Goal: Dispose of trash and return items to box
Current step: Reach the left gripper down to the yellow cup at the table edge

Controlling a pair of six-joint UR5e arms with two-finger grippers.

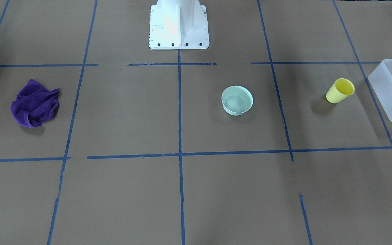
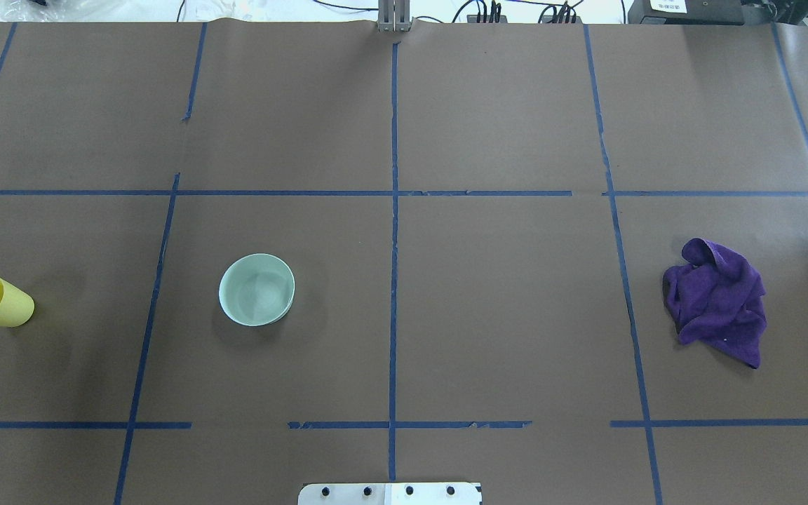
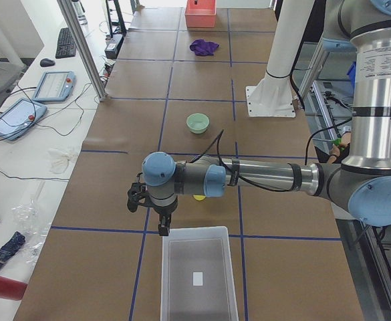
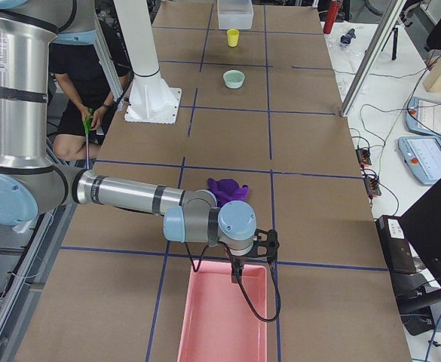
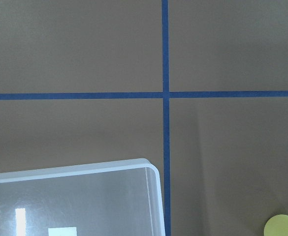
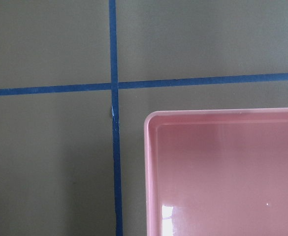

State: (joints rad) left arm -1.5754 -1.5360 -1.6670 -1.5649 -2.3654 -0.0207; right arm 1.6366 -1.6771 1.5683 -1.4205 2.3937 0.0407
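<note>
Sitting nr L hand [image 3: 162, 229]: box [image 3: 182, 267]

The cup [image 1: 340, 90] is small, yellow and tapered, standing upright on its narrow base, mouth up. The bowl [image 1: 237, 100] is round, pale mint-green, wider and lower than the cup, and sits upright on the surface. The box [image 1: 386, 92] is a frosted-white, low-walled rectangular bin with a small white label on its floor. The cup stands between bowl and box, nearer the box, touching neither.
</note>
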